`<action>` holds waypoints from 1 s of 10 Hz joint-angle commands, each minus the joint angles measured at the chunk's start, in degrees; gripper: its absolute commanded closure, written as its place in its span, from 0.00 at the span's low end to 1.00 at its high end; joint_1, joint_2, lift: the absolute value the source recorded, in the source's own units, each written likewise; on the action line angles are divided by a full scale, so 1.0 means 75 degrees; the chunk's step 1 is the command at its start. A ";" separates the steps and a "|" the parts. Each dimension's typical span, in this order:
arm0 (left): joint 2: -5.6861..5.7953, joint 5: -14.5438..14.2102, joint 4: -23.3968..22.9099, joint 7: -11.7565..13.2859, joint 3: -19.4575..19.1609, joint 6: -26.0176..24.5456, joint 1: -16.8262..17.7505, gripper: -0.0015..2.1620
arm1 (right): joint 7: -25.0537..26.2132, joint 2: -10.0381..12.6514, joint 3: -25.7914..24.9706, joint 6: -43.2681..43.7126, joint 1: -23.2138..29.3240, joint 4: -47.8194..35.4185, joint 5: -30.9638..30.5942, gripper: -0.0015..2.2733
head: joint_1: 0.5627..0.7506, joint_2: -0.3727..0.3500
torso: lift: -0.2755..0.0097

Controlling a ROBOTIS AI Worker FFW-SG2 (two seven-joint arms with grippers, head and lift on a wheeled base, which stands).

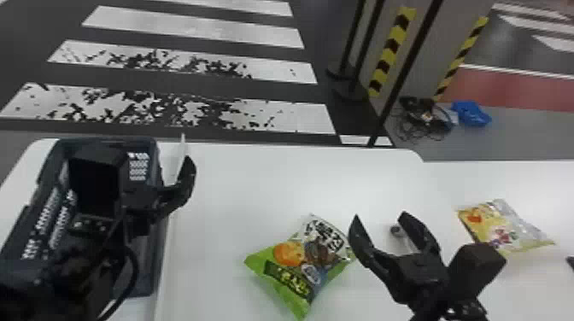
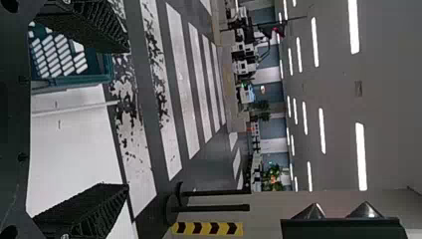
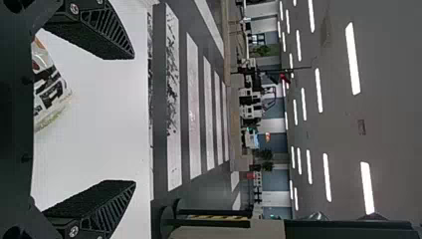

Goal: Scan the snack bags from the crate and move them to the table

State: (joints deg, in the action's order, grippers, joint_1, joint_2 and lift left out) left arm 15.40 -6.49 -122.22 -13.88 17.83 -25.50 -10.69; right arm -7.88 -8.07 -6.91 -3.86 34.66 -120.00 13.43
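My left gripper [image 1: 171, 196] is over the dark crate [image 1: 147, 256], its arm covering much of the inside. In the left wrist view the left gripper [image 2: 128, 118] has its fingers wide apart, the crate's rim [image 2: 74, 79] beyond them. A green snack bag [image 1: 294, 264] lies mid-table. Just right of it, the right gripper [image 1: 380, 217] stands open; a yellow and silver snack bag [image 1: 504, 226] rests farther right. In the right wrist view, part of the green bag [image 3: 50, 94] shows near the base of the open right gripper [image 3: 134, 119].
A thin white upright edge [image 1: 182, 147] runs beside the crate on the white table [image 1: 265, 179]. Between the right fingers is a small grey item with a dark end, and a dark object [image 1: 570, 261] sits at the right border. Black posts stand on the floor beyond.
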 commanded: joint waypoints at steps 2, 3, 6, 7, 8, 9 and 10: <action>0.0150 -0.0260 -0.0403 -0.0001 -0.0737 0.0616 -0.0954 0.01 | -0.0169 -0.0072 0.0019 -0.0488 0.0031 -0.0113 0.0015 0.05 | 0.70 0.33 | 0.63; 0.0208 -0.0354 -0.0579 0.0081 -0.1006 0.0663 -0.1282 0.01 | -0.0262 -0.0084 0.0031 -0.0488 0.0054 -0.0125 -0.0021 0.05 | 0.70 0.35 | 0.63; 0.0244 -0.0928 -0.0778 0.0550 -0.1616 0.0686 -0.1797 0.01 | -0.0379 -0.0189 0.0301 -0.1074 0.0230 -0.0417 -0.0185 0.05 | 0.70 0.42 | 0.63; 0.0244 -0.1033 -0.0778 0.0667 -0.1709 0.0710 -0.1903 0.01 | -0.0379 -0.0201 0.0453 -0.1214 0.0300 -0.0500 -0.0302 0.05 | 0.70 0.44 | 0.63; 0.0244 -0.1033 -0.0778 0.0679 -0.1709 0.0733 -0.1962 0.01 | -0.0391 -0.0201 0.0640 -0.1472 0.0347 -0.0546 -0.0501 0.05 | 0.70 0.47 | 0.63; 0.0244 -0.1045 -0.0778 0.0714 -0.1709 0.0780 -0.1997 0.01 | -0.0379 -0.0260 0.0992 -0.1777 0.0441 -0.0687 -0.1064 0.04 | 0.70 0.50 | 0.63; 0.0244 -0.1092 -0.0778 0.0726 -0.1709 0.0780 -0.1997 0.01 | -0.0368 -0.0283 0.1297 -0.2246 0.0523 -0.1003 -0.1497 0.05 | 0.70 0.53 | 0.63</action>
State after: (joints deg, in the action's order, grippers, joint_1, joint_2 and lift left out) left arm 17.23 -14.52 -128.05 -8.45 5.02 -19.69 -25.63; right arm -10.59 -10.09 1.54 -18.83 38.27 -126.38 4.04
